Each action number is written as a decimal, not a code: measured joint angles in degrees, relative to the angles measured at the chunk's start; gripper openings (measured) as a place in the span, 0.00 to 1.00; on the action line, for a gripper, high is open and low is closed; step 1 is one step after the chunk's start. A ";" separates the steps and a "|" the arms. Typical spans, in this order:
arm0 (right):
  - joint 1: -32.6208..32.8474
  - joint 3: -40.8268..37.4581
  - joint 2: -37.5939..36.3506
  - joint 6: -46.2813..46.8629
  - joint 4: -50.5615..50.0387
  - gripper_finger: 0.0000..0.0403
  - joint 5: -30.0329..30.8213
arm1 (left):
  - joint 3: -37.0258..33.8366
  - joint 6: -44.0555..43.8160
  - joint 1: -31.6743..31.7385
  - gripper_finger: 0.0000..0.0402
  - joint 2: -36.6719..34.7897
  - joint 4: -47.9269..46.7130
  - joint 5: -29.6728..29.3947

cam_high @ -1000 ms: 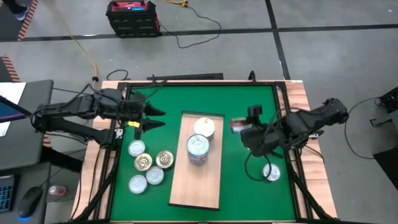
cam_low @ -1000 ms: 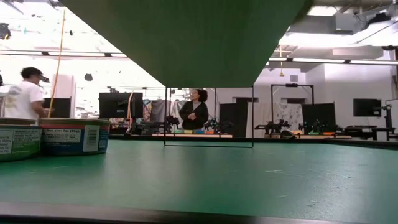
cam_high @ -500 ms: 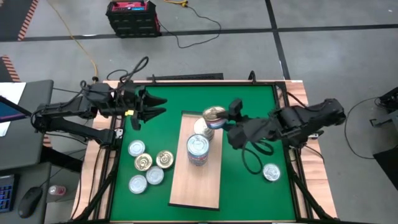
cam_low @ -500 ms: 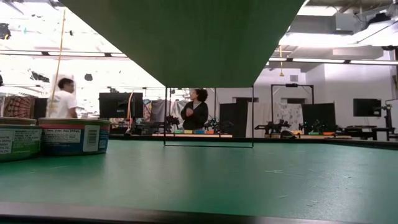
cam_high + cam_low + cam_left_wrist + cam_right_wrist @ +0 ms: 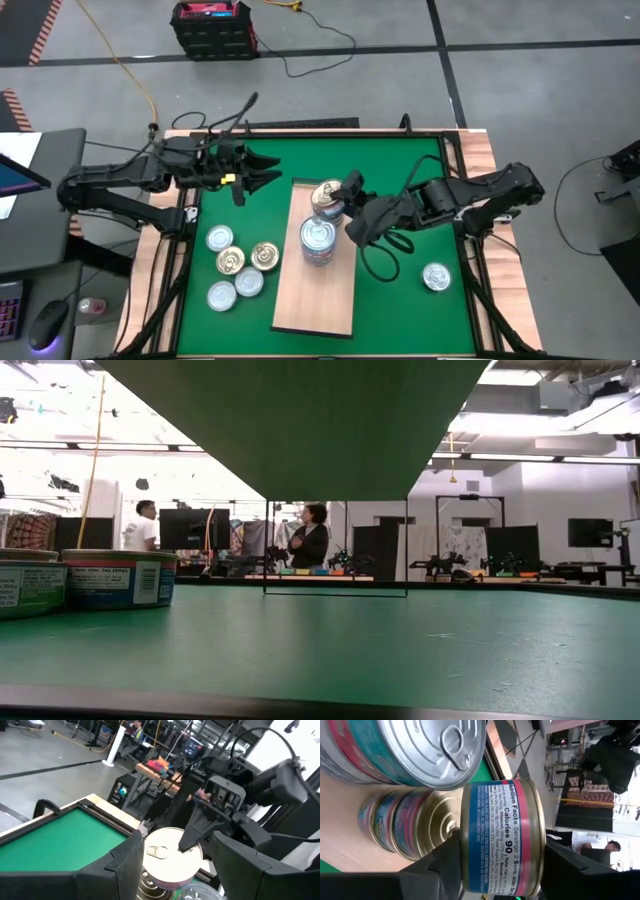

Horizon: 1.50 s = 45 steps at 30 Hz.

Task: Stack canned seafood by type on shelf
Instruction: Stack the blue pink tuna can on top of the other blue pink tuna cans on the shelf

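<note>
The pale wooden shelf lies in the middle of the green mat. At its far end stands a low stack of gold-topped cans, and next to it a taller stack with a silver lid. My right gripper is shut on a blue-and-pink can just over the low stack. My left gripper is open and empty above the mat's far left part, pointing at that can. Several loose cans stand on the mat left of the shelf, and one stands on the right. My right gripper holds the can by its two flat ends, with one finger on the lid and the other finger under the base. The fingers come slanting downward from the table's right. The can is upright; whether it touches the stack below, I cannot tell.
The near half of the shelf is bare wood. A wooden rim frames the mat. In the low view two cans stand at the left, and people stand in the room behind. A black crate and cables lie on the floor beyond the table.
My right gripper has carried the can from over the mat's right part toward the table's left, to just over the low stack at the shelf's far end. My left gripper has shifted a little toward the far edge and the shelf, staying open.
</note>
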 joint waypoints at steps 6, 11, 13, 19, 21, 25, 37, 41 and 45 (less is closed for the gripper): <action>-1.37 0.00 0.73 -0.04 -0.14 0.57 -0.63 | 0.00 1.25 0.00 0.53 2.47 0.92 0.07; -1.95 0.00 0.66 -0.04 -0.10 0.58 -0.95 | 0.00 1.39 0.76 0.53 3.68 1.03 0.39; -2.12 0.00 0.67 -0.03 -0.21 0.58 -1.26 | 0.00 1.40 0.98 0.53 4.59 1.53 0.37; -3.87 0.00 0.73 2.83 -0.68 0.58 -2.77 | 0.00 2.50 1.03 0.53 6.44 1.70 0.32; -4.71 0.00 0.72 4.31 -1.14 0.58 -3.77 | 0.00 2.87 1.05 0.53 6.53 1.52 0.29; -5.09 0.04 0.60 4.89 -2.60 0.58 -5.60 | 0.00 4.84 1.06 0.53 7.17 2.09 0.17; -4.93 0.02 0.67 5.14 -3.73 0.65 -10.09 | 0.00 6.08 1.16 0.53 7.17 2.30 0.89; -4.91 0.00 0.71 6.92 -3.86 0.73 -10.34 | 0.00 6.08 1.16 0.53 7.17 2.28 1.36; -4.34 0.00 0.71 7.81 -3.80 0.84 -9.94 | 0.00 6.05 1.16 0.53 7.17 2.28 1.42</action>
